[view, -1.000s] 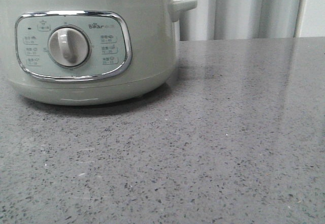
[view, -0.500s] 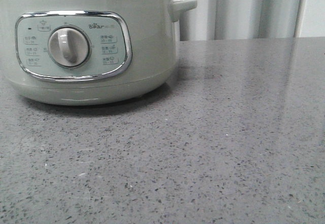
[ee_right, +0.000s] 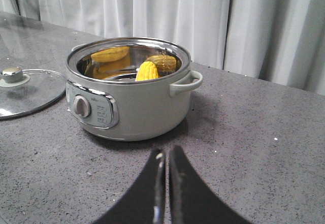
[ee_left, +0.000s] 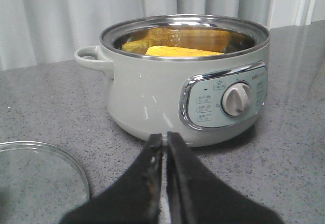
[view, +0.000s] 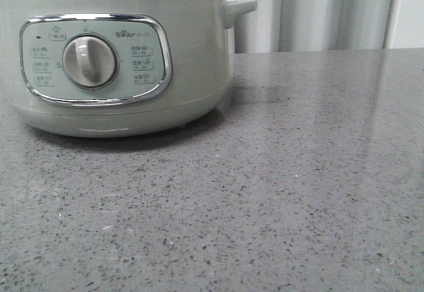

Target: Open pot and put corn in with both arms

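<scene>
The pale grey-green pot (view: 112,67) stands open at the left of the front view, its dial panel facing me; it also shows in the left wrist view (ee_left: 188,82) and the right wrist view (ee_right: 127,94). The yellow corn (ee_right: 147,71) lies inside the pot, leaning on the steel wall, and shows in the left wrist view (ee_left: 183,52) too. My left gripper (ee_left: 164,135) is shut and empty, low over the table in front of the pot. My right gripper (ee_right: 166,153) is shut and empty, short of the pot on its handle side. Neither gripper shows in the front view.
The glass lid (ee_right: 25,89) with its round knob lies flat on the grey speckled table beside the pot; its rim shows in the left wrist view (ee_left: 61,155). White curtains (view: 318,10) hang behind the table's far edge.
</scene>
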`<state>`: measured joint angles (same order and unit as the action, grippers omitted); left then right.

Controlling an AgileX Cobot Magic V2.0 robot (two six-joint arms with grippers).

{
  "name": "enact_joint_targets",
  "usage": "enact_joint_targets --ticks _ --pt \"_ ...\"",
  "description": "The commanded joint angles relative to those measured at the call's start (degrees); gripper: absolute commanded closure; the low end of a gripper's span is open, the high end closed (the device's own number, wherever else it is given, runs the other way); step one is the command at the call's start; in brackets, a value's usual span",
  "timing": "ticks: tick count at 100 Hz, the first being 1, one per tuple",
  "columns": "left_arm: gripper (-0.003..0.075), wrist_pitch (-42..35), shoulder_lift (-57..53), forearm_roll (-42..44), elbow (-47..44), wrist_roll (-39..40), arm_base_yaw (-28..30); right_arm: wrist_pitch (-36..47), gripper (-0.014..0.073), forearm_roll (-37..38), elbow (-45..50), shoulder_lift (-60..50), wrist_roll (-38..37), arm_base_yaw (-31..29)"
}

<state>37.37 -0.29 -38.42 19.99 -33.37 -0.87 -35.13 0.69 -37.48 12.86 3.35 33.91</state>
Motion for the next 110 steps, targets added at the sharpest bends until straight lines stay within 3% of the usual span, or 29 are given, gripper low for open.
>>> enact_joint_targets --ticks 1,11,23,36,47,71,85,110 --pt "0.0738 -7.1 -1.4 -1.1 1.3 0.2 -0.1 3.9 0.0666 0.6 -1.4 0.6 0.2 -0.2" --pt "0.0738 -9.9 -1.8 -0.1 0.6 -0.1 -0.1 3.9 0.0666 0.6 -1.4 0.6 0.2 -0.2" --pt "0.0738 -16.1 -1.8 8.6 -3.5 0.9 -0.1 3.9 0.0666 0.6 -1.4 0.6 0.2 -0.2" --pt "0.0738 -24.6 -1.8 21.2 -11.3 14.3 -0.1 3.9 0.0666 0.6 -1.4 0.6 0.2 -0.2" --pt "0.0738 -26.6 -1.8 29.5 -15.9 25.1 -0.3 3.9 0.0666 0.6 -1.4 0.6 0.2 -0.2" --pt "0.0738 -25.9 -1.8 29.9 -21.6 27.2 -0.3 3.9 0.0666 0.6 -1.4 0.6 0.2 -0.2" --pt "0.0738 -21.0 -1.8 29.8 -21.6 27.2 -0.3 3.9 0.0666 0.6 -1.4 0.6 0.2 -0.2" --pt "0.0738 -20.8 -1.8 29.6 -21.6 27.2 -0.3 3.8 0.0666 0.6 -1.0 0.6 0.2 -0.2"
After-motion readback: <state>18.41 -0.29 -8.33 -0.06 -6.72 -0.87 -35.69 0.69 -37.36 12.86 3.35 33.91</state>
